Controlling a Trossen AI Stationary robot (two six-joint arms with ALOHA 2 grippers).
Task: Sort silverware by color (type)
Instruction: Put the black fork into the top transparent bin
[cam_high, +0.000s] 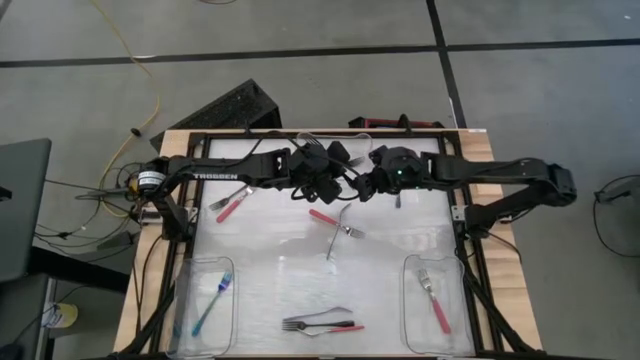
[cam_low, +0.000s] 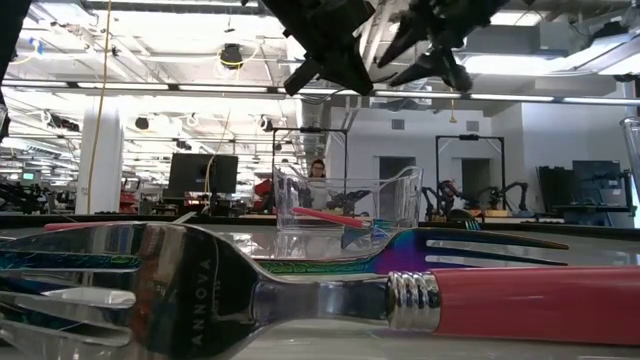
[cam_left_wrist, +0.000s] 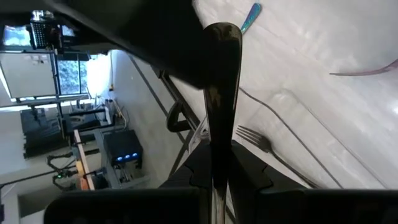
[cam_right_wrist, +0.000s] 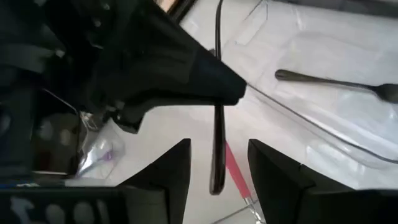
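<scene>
The left gripper (cam_left_wrist: 214, 186), jaws pinching a dark utensil (cam_left_wrist: 219, 93), should hold it steady until the right gripper's (cam_right_wrist: 217, 165) spread jaws close squarely around it.

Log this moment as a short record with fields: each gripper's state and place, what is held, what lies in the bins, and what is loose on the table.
left gripper: shut on a dark grey utensil, raised over the table's far middle
right gripper: open, facing the left one, dark utensil handle hanging between its fingers, not gripped
left clear plastic bin: blue-handled fork
right clear plastic bin: pink-handled fork
loose on white table: several pink-handled and grey pieces
</scene>
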